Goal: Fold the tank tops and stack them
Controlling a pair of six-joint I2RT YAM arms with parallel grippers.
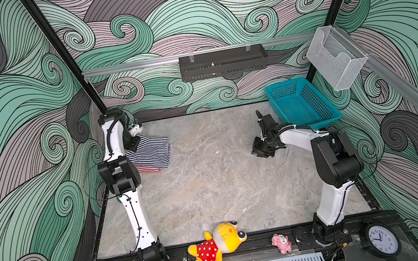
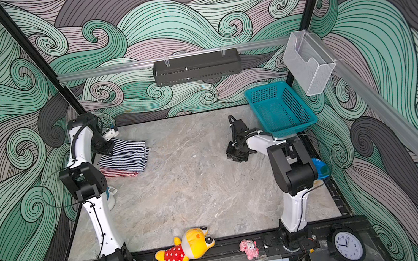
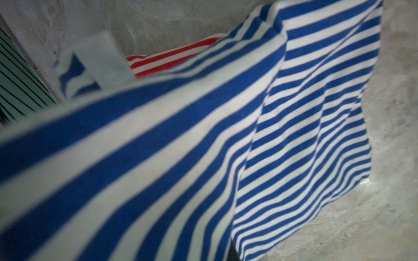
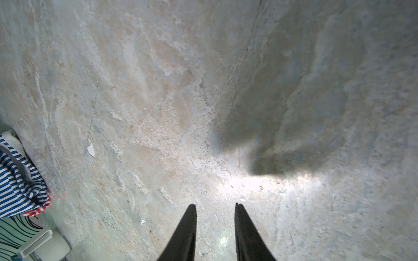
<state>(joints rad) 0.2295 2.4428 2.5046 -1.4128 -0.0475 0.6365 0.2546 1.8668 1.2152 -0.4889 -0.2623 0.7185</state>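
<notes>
The navy-and-white tank top [image 1: 153,149] [image 2: 128,155] lies folded on the red-and-white tank top [image 1: 149,168] [image 2: 119,172] at the table's far left. Only a red strip shows under the near edge. My left gripper [image 1: 133,143] sits at the navy top's far left corner. In the left wrist view the navy fabric [image 3: 294,135] rises up to the jaws and hides them, with red stripes [image 3: 172,56] beyond. My right gripper [image 4: 214,204] [image 1: 261,154] hangs open and empty over bare table at the right, far from the stack [image 4: 18,185].
A teal basket [image 1: 301,103] stands tilted at the back right behind the right arm. A yellow plush toy in a red polka-dot dress [image 1: 216,246], a small pink toy [image 1: 281,243] and a clock [image 1: 382,240] sit along the front rail. A blue bowl [image 2: 320,169] is behind the right arm.
</notes>
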